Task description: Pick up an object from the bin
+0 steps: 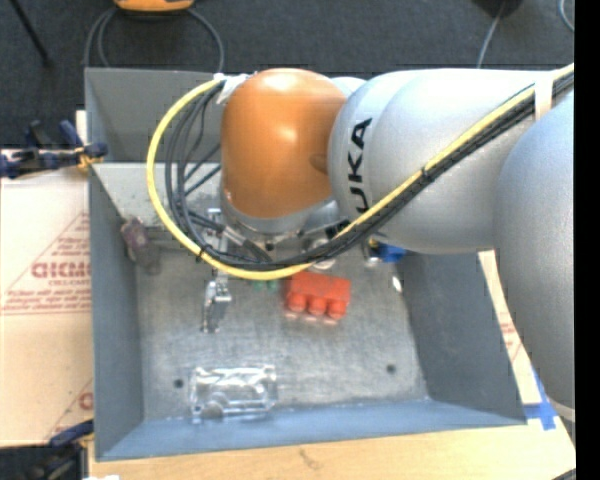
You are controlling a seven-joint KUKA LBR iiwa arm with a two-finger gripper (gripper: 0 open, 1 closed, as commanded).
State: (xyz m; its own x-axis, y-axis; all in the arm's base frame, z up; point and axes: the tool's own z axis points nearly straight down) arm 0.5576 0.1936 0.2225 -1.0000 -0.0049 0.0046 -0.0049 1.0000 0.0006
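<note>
My gripper hangs below the arm's wrist, and its metal end shows low over the bin floor, left of centre. A red block with three round studs lies just to its right, apart from it. A clear plastic piece lies on the floor in front of the gripper, near the front wall. Nothing shows in the gripper's grasp.
A small grey-purple thing sits against the left wall at the back. A blue thing peeks out under the arm at the right. The arm and its orange cover hide the bin's back half.
</note>
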